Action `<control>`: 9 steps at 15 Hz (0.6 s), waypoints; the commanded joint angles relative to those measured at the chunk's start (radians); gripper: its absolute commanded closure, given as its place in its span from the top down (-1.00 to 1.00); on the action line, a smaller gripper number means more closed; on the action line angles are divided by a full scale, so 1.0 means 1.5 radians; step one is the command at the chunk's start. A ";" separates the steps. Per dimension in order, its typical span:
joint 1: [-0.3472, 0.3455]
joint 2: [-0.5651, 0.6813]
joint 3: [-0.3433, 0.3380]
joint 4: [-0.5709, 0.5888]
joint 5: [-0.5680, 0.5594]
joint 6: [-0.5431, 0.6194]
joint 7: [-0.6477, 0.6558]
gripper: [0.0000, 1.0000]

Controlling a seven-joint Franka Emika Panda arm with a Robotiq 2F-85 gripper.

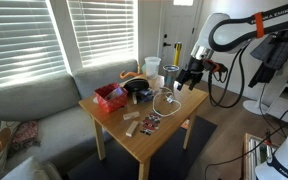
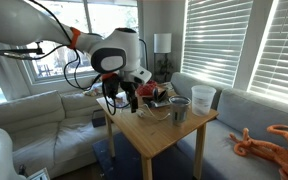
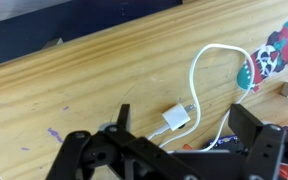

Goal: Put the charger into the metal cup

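charger (image 3: 175, 118) on bare wood, table (image 3: 84, 62) edge beyond, hand (image 3: 180, 140) spread above

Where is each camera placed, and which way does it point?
Exterior view: stands off the table's corner, facing sofa and blinds; arm and gripper reach in from picture-right.
Exterior view: beside the arm, facing the metal cup and blinds; arm enters from picture-left.
Wrist view: looks down on the charger; black fingers show.
Shared: both exterior views show table, metal cup, gripper.
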 commanded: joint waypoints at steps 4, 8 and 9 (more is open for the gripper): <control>-0.010 0.083 0.017 0.020 0.035 0.068 0.107 1.00; -0.009 0.121 0.018 0.029 0.036 0.101 0.166 1.00; -0.008 0.128 0.018 0.032 0.037 0.104 0.175 1.00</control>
